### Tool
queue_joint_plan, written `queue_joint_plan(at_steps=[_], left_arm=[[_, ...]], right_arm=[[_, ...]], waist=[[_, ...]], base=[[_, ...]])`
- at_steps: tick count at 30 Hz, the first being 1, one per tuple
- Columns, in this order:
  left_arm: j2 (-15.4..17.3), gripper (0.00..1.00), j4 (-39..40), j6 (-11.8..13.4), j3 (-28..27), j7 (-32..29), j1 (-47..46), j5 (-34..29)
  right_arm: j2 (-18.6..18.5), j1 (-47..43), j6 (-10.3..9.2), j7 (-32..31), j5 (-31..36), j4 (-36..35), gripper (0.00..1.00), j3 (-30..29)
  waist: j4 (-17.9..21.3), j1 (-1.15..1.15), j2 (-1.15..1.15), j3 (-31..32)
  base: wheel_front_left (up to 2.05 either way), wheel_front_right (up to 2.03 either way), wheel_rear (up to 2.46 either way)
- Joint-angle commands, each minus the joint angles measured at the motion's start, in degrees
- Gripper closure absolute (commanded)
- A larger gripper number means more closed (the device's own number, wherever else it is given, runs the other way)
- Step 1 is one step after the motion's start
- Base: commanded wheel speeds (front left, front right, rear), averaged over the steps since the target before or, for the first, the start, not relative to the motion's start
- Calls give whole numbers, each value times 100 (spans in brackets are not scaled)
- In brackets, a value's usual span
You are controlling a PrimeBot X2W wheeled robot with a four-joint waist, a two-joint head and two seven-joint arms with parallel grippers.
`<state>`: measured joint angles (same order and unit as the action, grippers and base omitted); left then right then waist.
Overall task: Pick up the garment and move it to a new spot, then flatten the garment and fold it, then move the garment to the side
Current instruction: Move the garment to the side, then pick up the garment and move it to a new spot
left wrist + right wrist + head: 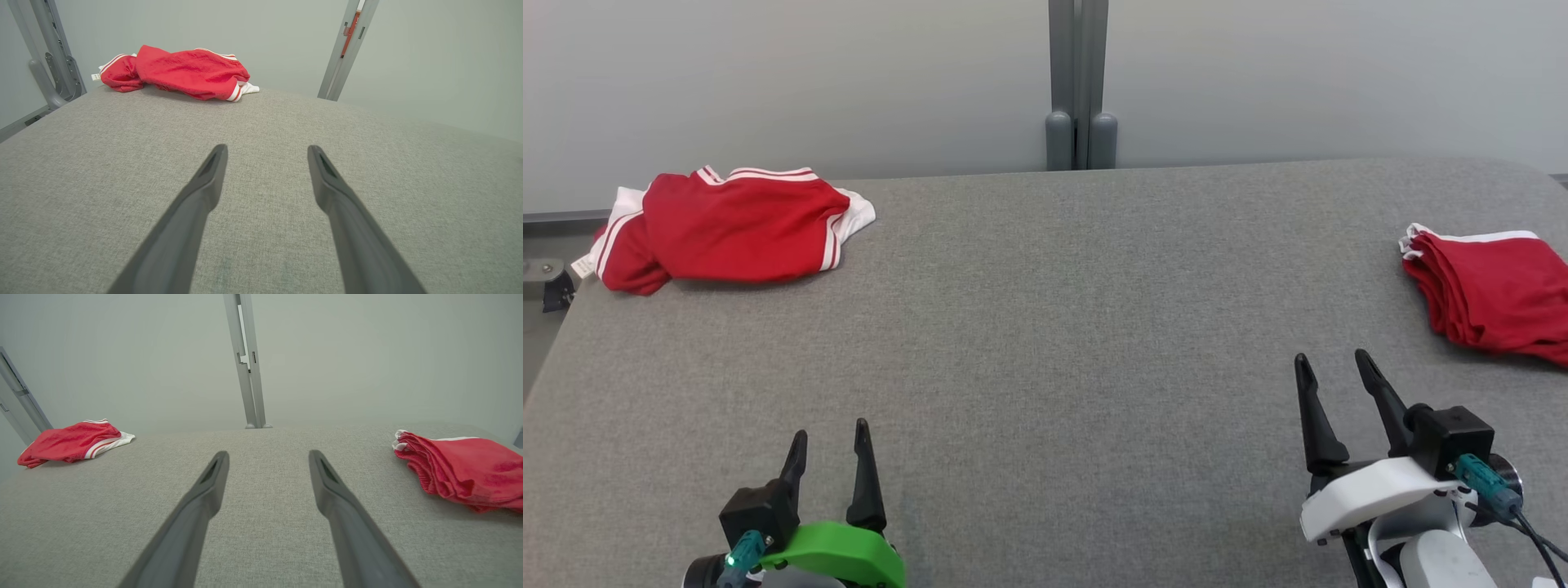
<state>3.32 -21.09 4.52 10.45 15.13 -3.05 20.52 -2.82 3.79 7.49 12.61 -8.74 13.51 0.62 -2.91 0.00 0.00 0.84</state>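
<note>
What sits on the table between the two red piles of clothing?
Nothing: in the head view the stretch of grey table between the crumpled red garment and the folded red stack is bare. The right wrist view shows the same.

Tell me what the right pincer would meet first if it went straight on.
Probably nothing soon: the right pincer points across the table toward the grey post. The folded red garment lies off to its right.

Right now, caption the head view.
Open left claw and open right claw over grey fabric table; crumpled red-and-white garment far left, folded red garment right.
</note>
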Motion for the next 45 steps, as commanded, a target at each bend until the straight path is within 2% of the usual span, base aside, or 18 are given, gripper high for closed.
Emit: queue_joint_plan(at_steps=[1,18,23,29,40,45], left_arm=[[-4,0,30,-21,-12,0,72,-45],[-30,0,77,-95,16,1,-49,-83],[-34,0,90,-98,21,1,-73,-106],[-32,0,94,-104,23,1,-153,-131],[-20,0,157,-97,-134,1,-179,-185],[-24,0,166,-111,-189,-1,-105,-216]], right_arm=[[-17,-113,1,-25,-62,-108,0,14],[-14,-382,1,-218,-123,-456,0,75],[-14,-414,1,-217,-139,-504,0,81],[-12,-439,1,-194,-192,-569,0,94],[-14,-371,1,-175,-235,-530,0,173],[-14,-347,1,-146,-232,-496,0,222]], waist=[[11,0,0,-1],[-27,0,0,-23],[-150,0,0,-33],[-672,0,0,-73],[-2028,0,0,-128],[-2417,0,0,-129]], base=[[0,0,0],[0,0,0],[0,0,0],[0,0,0],[0,0,0],[0,0,0]])
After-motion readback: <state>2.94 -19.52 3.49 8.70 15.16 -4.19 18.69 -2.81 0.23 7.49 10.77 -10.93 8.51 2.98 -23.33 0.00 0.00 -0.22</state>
